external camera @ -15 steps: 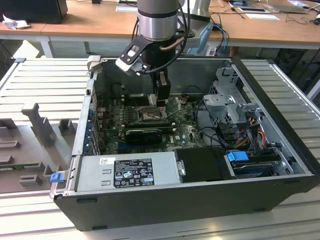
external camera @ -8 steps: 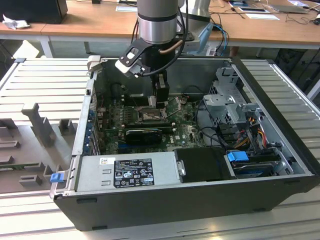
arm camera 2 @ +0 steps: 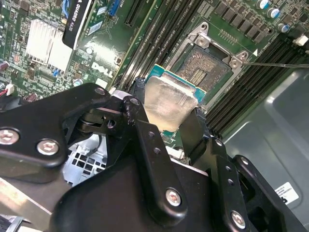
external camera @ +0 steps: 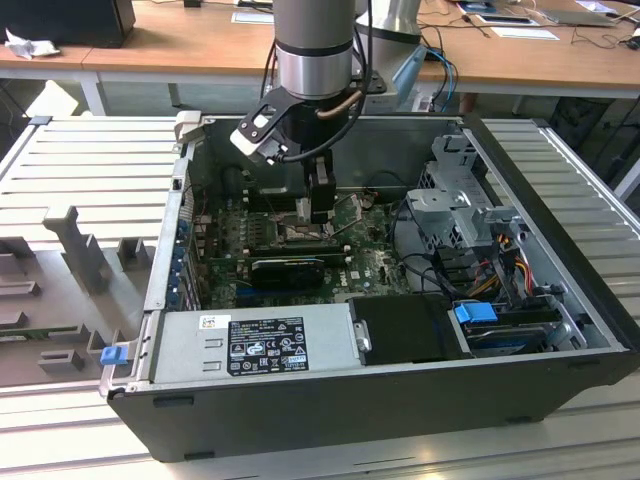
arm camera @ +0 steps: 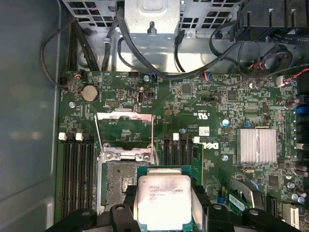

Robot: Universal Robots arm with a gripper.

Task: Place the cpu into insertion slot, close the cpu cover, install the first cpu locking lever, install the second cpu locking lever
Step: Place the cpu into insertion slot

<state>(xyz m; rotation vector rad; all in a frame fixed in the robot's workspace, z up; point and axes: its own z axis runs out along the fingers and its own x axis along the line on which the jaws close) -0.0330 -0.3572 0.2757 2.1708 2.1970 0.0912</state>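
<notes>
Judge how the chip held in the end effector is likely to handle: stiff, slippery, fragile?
Probably stiff: the chip looks flat though the end effector pinches only two edges. Likely slippery: its metal top looks smooth and shiny. Possibly fragile: the open socket shows fine contacts, so the chip's underside may be delicate.
</notes>
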